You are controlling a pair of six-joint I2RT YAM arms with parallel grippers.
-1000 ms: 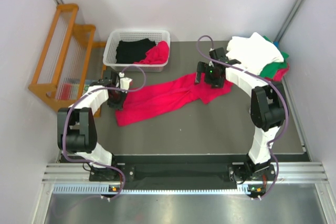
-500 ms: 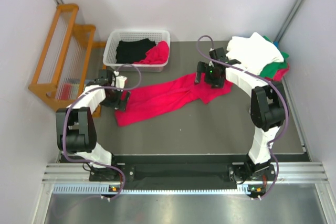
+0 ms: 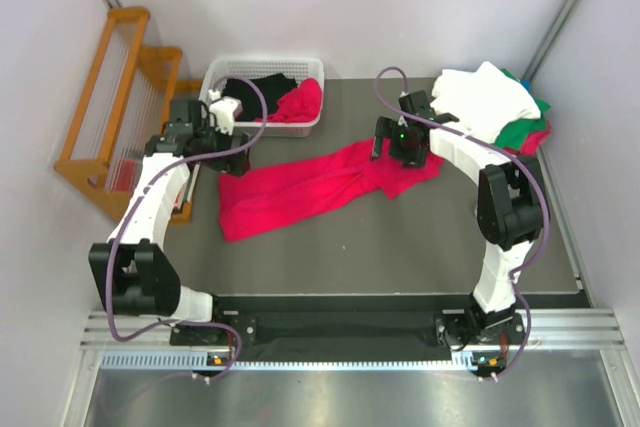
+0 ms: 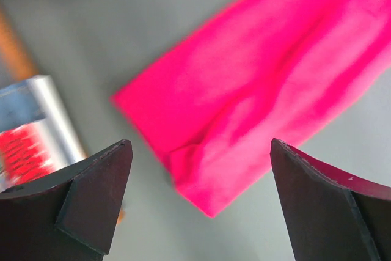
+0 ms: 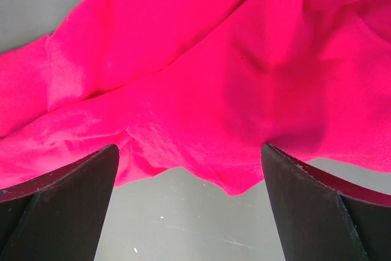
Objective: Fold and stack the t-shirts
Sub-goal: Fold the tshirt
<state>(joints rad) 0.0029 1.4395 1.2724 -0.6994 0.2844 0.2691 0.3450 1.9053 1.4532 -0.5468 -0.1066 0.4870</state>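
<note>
Even, bright overhead light with soft, faint shadows; the overhead view is sharp, while the left wrist view is motion-blurred throughout, smearing the crimson cotton t-shirt (image 4: 256, 84).

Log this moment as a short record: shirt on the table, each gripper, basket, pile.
red shirt: strung out in a long crumpled band on the table, unfolded
left gripper: open, above the shirt's left end, holding nothing
right gripper: open, over the shirt's right end, holding nothing
basket: holds black and red shirts
pile: white shirt on top, green and red beneath, far right corner
</note>
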